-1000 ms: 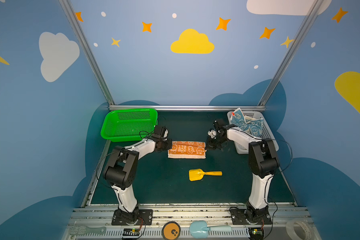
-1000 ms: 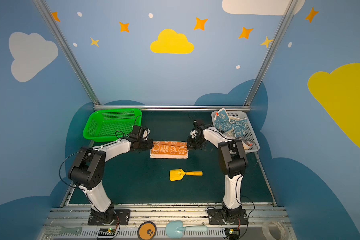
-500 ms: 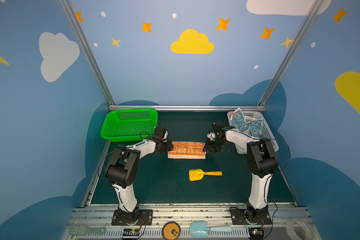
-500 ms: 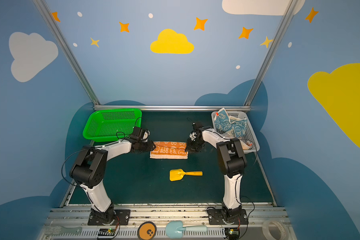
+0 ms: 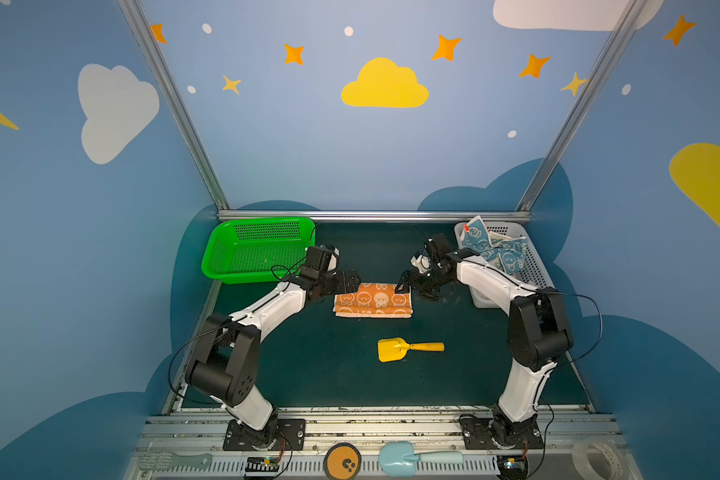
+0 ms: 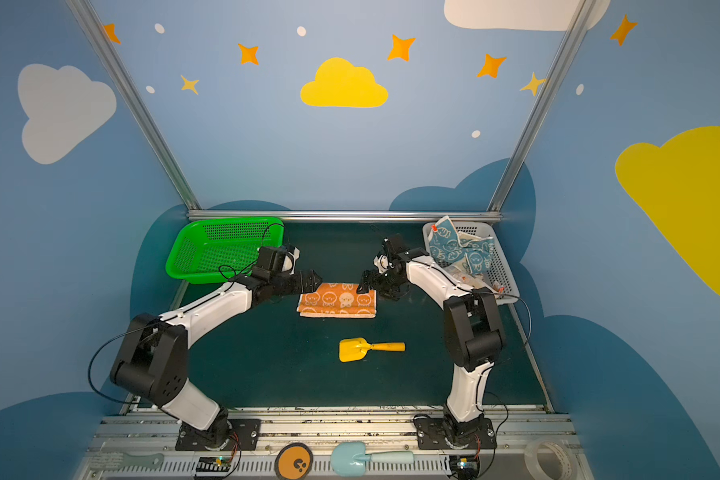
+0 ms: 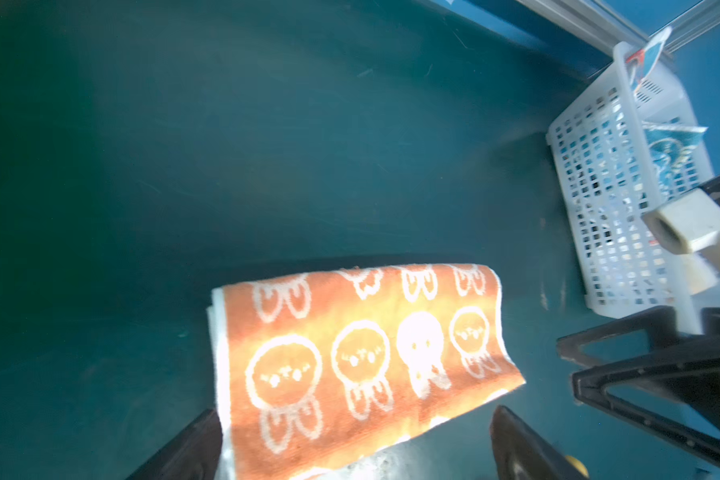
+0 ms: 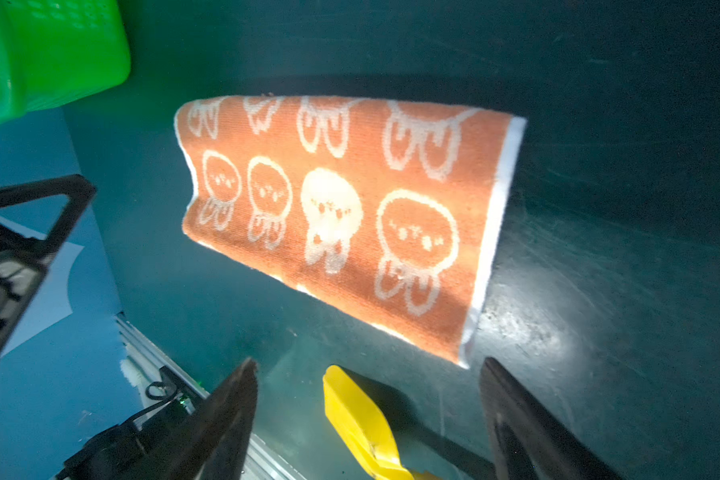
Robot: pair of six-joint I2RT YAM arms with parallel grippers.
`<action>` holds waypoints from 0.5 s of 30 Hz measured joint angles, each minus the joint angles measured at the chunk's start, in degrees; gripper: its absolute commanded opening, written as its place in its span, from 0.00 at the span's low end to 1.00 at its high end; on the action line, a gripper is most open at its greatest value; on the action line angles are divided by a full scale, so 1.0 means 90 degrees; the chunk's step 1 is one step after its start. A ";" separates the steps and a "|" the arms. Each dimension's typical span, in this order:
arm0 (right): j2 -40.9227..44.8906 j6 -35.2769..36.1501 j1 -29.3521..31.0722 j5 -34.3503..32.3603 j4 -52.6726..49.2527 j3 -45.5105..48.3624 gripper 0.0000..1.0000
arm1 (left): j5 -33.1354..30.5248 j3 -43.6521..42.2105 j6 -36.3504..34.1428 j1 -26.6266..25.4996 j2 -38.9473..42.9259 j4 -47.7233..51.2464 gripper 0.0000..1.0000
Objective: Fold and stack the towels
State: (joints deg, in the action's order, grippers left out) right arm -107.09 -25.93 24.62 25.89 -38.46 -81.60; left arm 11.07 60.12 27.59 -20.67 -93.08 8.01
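Note:
The orange towel with white cartoon faces lies folded into a long strip on the dark green table, in both top views. My left gripper hangs at its left end, open, with nothing held. In the left wrist view the towel lies under the wide-spread jaws of the left gripper. My right gripper stands open at the right end. In the right wrist view the towel lies beyond the right gripper. A blue-faced towel lies crumpled in the white basket.
A green basket stands at the back left, close behind the left arm. A yellow toy shovel lies in front of the orange towel. On the front rail are a light-blue shovel, an orange disc and a tape roll.
Both grippers went from shut to open and let go of the ends of the orange towel. The towel stays folded on the table.

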 measured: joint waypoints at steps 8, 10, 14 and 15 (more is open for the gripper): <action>-0.0287 -0.0517 0.0070 0.0874 0.0831 0.0551 0.84 | 0.0602 -0.0527 0.0699 -0.0104 -0.0767 -0.0682 1.00; -0.0466 -0.0571 0.0075 0.0920 0.0928 0.0597 0.84 | 0.0658 -0.0610 0.0772 -0.0119 -0.0901 -0.0746 1.00; -0.0658 -0.0578 0.0058 0.0928 0.1027 0.0765 0.84 | 0.0699 -0.0656 0.0845 -0.0126 -0.0923 -0.0957 1.00; -0.0658 -0.0576 0.0041 0.0942 0.1059 0.0804 0.84 | 0.0702 -0.0682 0.0848 -0.0126 -0.0923 -0.0986 1.00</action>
State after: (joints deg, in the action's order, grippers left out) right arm -113.01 -31.11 24.99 34.37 -28.93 -74.37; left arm 17.39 53.98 35.22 -21.80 -101.38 -0.86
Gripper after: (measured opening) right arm 0.841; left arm 0.996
